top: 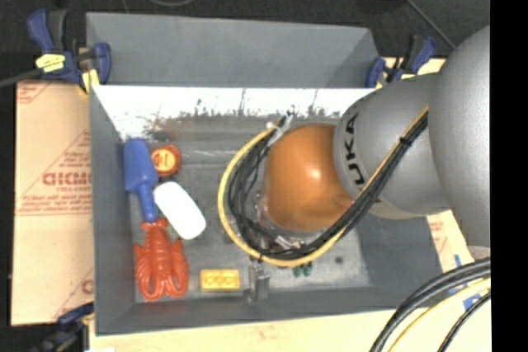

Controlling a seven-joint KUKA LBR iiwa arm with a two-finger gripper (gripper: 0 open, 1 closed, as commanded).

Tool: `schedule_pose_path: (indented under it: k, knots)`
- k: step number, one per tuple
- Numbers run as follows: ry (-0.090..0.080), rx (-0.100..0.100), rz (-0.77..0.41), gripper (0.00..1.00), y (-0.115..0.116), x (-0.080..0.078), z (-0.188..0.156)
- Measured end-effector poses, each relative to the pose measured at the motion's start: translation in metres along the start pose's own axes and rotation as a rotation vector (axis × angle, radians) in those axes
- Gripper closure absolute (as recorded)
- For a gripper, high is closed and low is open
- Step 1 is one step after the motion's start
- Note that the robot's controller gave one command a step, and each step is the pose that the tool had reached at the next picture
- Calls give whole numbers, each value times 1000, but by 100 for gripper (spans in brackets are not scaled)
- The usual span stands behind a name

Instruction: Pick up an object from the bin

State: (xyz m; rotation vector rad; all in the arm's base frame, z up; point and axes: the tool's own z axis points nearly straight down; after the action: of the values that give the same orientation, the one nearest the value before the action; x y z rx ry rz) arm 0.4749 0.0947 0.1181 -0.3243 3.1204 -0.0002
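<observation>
The thing nearest the tool is a small flat yellow block (219,280) with studs on top. It lies on the bin floor close to the front wall, a little toward the view's left of the middle. I see nothing lifted: the block sits flat on the floor with nothing round it. The gripper (261,286) comes down just beside it on the view's right, near it and low against the front of the bin. Most of the gripper is hidden under the wrist, so whether it is spread or closed I cannot tell.

Above the gripper is the rounded orange cover (301,177) on the wrist, with a loop of black and yellow cables (233,198) curving round its left side. The grey arm (412,152) reaches in from the view's right and covers much of that half of the floor. Just under the lower edge of the cable loop lie a few small dark green bits (302,268) — too small for me to name.

The rest lies along the left side of the grey metal bin (231,53):
- A red-orange piece with looped prongs (161,268) is just beside the yellow block on its left.
- A white oval object (180,210) lies tilted, touching or overlapping the top of the red-orange piece.
- A blue handle-shaped object (138,171) stands lengthwise along the white one's left.
- A small round orange disc (165,160) sits next to the blue handle's upper end, toward the back wall — well apart from the gripper.
</observation>
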Motion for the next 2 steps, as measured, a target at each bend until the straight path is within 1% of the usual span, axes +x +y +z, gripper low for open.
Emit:
schedule_pose_path:
  k: [1,2]
  knots:
    - [1,-1,-25,0,17,-8,26]
    - [0,0,-243,100,35,-8,45]
